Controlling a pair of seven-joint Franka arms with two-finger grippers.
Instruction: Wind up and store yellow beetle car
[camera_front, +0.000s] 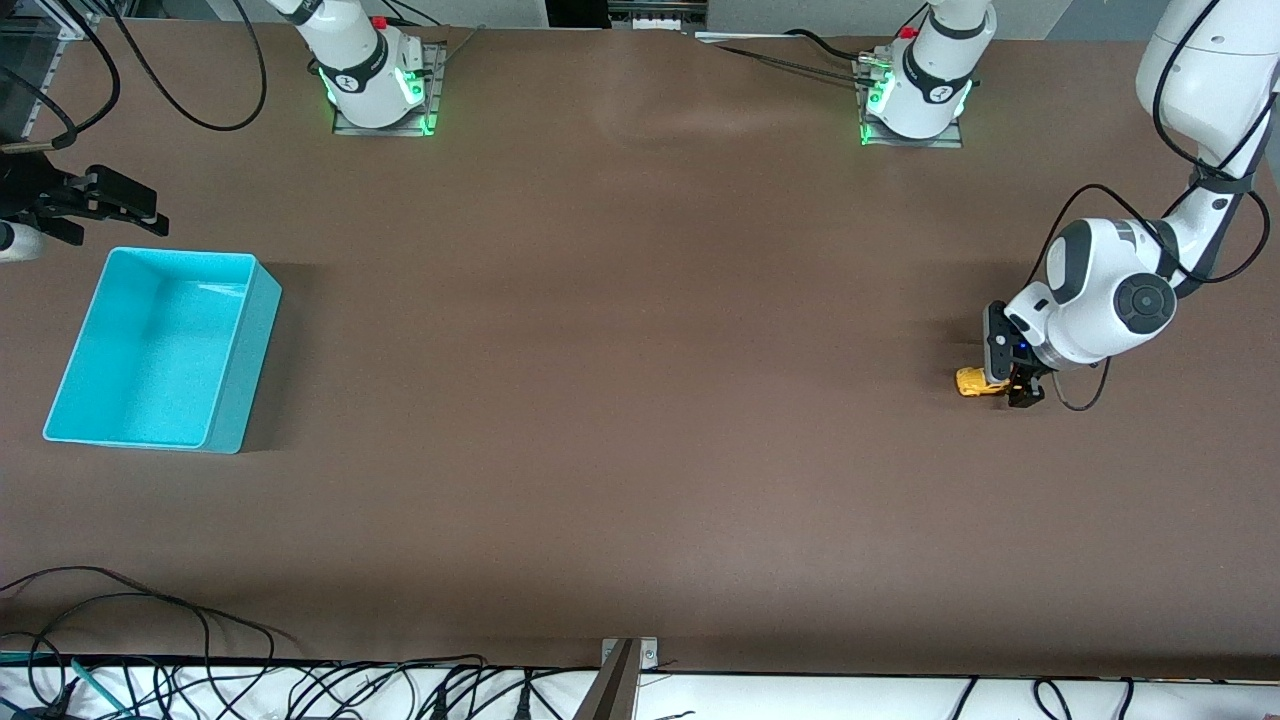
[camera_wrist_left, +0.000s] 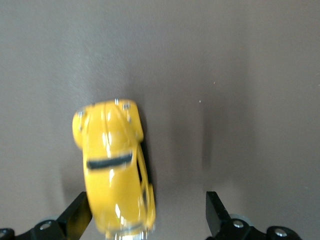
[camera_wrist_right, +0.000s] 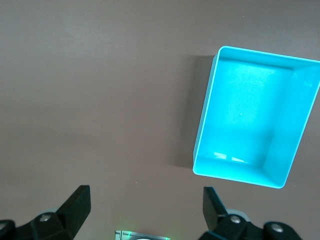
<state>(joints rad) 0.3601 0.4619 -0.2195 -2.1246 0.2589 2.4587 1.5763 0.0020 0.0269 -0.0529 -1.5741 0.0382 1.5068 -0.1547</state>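
The yellow beetle car (camera_front: 973, 382) (camera_wrist_left: 112, 165) sits on the brown table toward the left arm's end. My left gripper (camera_front: 1008, 385) (camera_wrist_left: 147, 215) is low over it and open. The car's tail lies between the fingers, close against one finger (camera_wrist_left: 76, 216), with a wide gap to the other (camera_wrist_left: 216, 212). The cyan bin (camera_front: 180, 253) (camera_wrist_right: 260, 55) stands empty toward the right arm's end. Beside the bin, my right gripper (camera_front: 150, 215) (camera_wrist_right: 145, 207) hangs open over bare table with nothing between its fingers.
The two arm bases (camera_front: 380, 90) (camera_front: 915, 100) stand farthest from the front camera. Loose cables (camera_front: 150, 620) and a metal bracket (camera_front: 625, 680) line the table's nearest edge. Brown tabletop stretches between the car and the bin.
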